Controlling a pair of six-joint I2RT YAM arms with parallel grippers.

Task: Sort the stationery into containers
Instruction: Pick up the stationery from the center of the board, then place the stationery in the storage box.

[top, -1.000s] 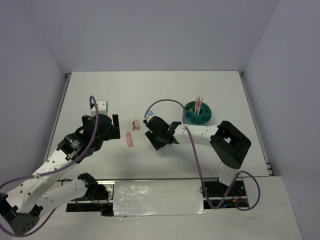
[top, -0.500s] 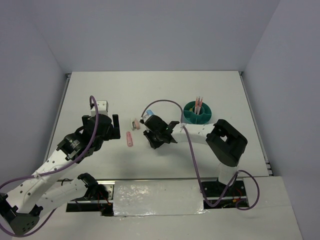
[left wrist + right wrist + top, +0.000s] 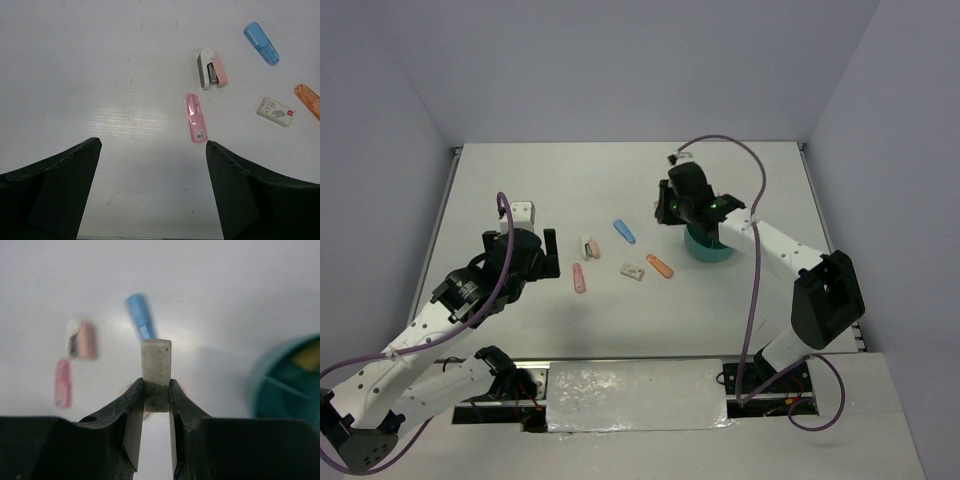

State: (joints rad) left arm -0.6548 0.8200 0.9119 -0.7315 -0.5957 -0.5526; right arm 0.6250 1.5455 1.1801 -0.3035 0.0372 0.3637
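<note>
The teal cup [image 3: 718, 250] stands right of centre in the top view, on the white worktop [image 3: 770, 190]. The right arm covers its upper left part, so its contents cannot be read from there. In the right wrist view the cup sits at the right edge, blurred. Thin dividers split it into compartments, and a yellowish patch shows in the upper one, too soft to name.

The right pincer [image 3: 156, 390] is closed most of the way on a white block [image 3: 156, 362] flecked with dark specks. The block is clamped upright by its lower end and held above the worktop, just left of the cup.

The other pieces lie loose on the worktop left of the cup, apart from one another:
- a blue piece [image 3: 261, 43]
- a small pink-and-white stapler [image 3: 211, 69]
- a pink piece [image 3: 195, 118]
- a little white box [image 3: 276, 111]
- an orange piece [image 3: 307, 97], cut by the right edge of the left wrist view

The left pincer [image 3: 152, 145] hangs over bare worktop with its jaws spread fully and nothing between them. The pink piece lies just above its right finger in that view.
</note>
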